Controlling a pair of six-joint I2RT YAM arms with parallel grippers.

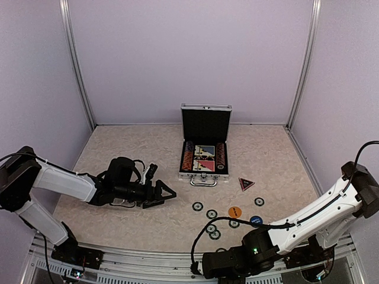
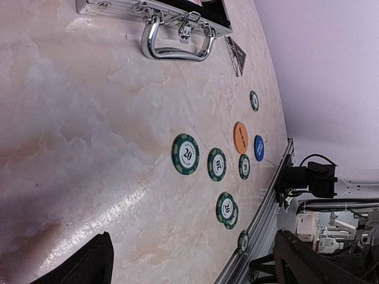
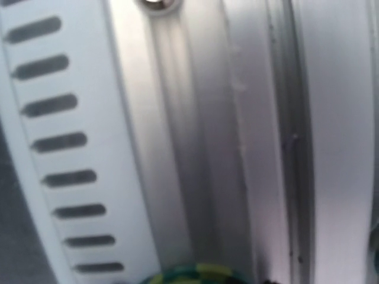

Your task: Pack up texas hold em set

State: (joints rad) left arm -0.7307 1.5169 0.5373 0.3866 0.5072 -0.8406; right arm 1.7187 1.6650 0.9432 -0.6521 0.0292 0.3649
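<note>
Silver briefcase (image 1: 205, 123) stands open; green chips (image 1: 198, 206) lie scattered nearby.

Lab test booth — plain lilac walls (image 1: 189, 59), aluminium frame posts (image 1: 77, 65).

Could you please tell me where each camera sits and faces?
Top external: high behind, looking down at the open case; left arm and right arm show.
Left wrist: low over the table, facing the orange disc and chips; own fingers show.
Right wrist: close against the metal rail; no fingers visible.
Shared: top and left wrist both show case and orange disc.
</note>
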